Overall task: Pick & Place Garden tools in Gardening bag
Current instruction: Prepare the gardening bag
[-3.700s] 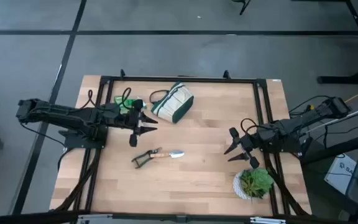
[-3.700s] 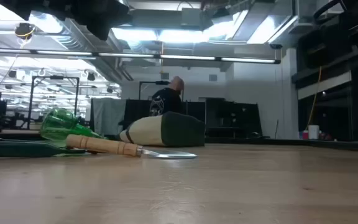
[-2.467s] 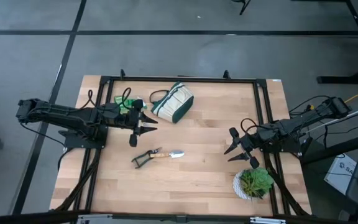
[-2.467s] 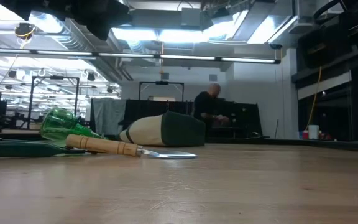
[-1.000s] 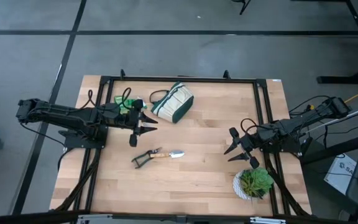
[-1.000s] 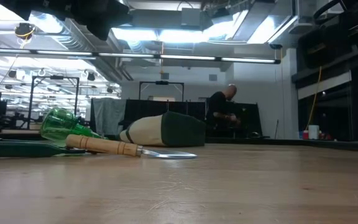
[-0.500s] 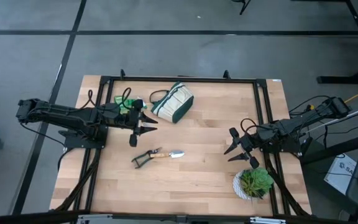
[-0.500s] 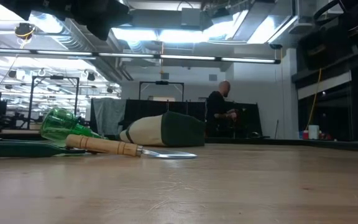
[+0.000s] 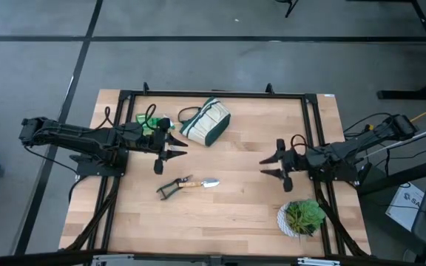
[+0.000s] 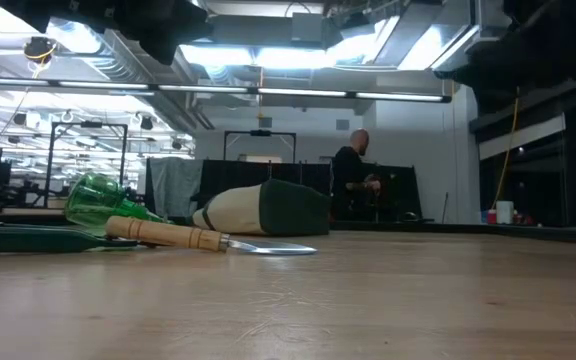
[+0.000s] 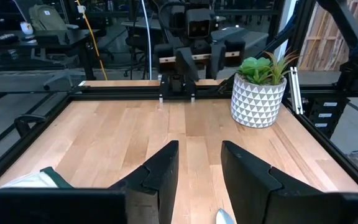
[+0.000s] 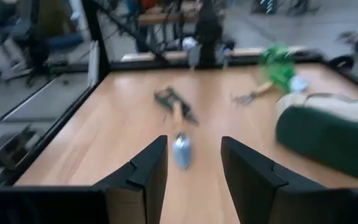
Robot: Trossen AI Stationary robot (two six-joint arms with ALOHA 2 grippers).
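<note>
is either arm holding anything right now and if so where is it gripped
Nothing is held. The left end effector and right end effector are both open and empty above the table.

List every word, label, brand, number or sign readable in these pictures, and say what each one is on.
None can be read.
A white sheet with dark print lies on the floor right of the table, cut off and too small to read.
The gardening bag, the trowel and the white plant pot show no lettering.
</note>
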